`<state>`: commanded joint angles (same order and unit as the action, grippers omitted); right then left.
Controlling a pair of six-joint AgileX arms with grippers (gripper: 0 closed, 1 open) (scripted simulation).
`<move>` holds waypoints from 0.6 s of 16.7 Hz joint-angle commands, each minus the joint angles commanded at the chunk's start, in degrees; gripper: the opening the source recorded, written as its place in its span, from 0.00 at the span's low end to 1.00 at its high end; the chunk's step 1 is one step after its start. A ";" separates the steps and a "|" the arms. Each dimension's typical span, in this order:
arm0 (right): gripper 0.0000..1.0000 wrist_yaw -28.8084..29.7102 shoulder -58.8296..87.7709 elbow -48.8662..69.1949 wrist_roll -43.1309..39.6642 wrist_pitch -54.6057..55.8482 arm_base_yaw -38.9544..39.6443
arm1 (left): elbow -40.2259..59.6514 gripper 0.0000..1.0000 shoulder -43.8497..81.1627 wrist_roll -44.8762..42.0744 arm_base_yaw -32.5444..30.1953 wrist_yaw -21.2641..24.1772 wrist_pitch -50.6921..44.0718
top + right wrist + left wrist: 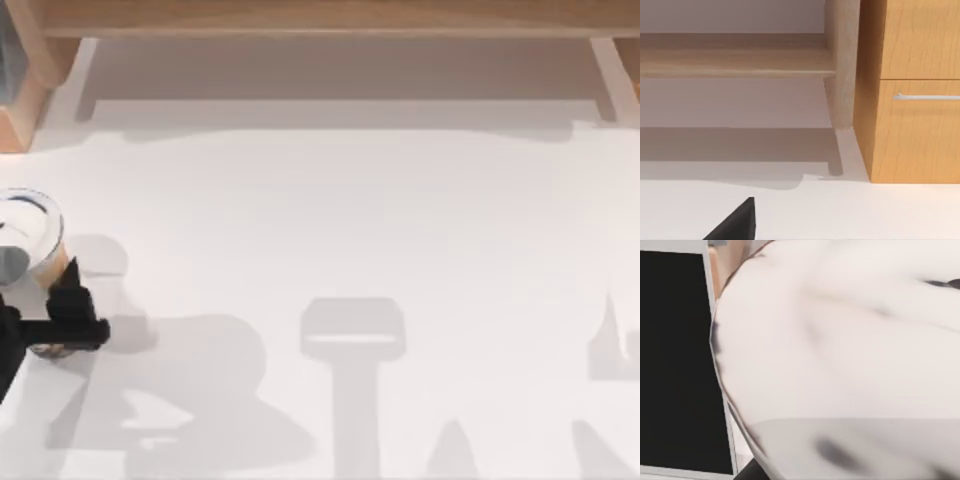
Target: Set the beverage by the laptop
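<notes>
The white bench (380,220) is bare in its middle; at its nine o'clock edge stands the beverage (30,235), the left end effector (62,318) closed around it. The carrying step is in hand, I judge, and next the cup must go down upright beside the laptop (675,365), seen dark just behind it in the left wrist view. Whether the right end effector (735,222) is open or closed, I cannot tell.

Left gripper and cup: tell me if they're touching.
Touching. In the top view the left gripper closes around the cup at the table's left edge; the left wrist view has the cup pressed close.

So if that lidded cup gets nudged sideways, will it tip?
Probably fairly easily: the beverage stands tall with its wide lid up top, so it looks top-heavy. The drink inside would likely slosh. The left gripper sits right at its side, which should steady it.
</notes>
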<state>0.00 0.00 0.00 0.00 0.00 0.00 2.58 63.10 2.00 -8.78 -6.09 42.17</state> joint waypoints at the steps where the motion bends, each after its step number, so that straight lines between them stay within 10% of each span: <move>1: 1.00 0.00 0.00 0.00 0.00 0.00 0.00 | 0.00 0.30 0.00 0.00 0.00 0.00 0.00; 10: 1.00 0.00 0.00 0.00 0.00 0.00 0.00 | 0.00 0.98 0.00 0.00 0.00 0.00 0.00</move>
<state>0.00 0.00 0.00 0.00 0.00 0.00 2.58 63.10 2.00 -8.78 -6.09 42.17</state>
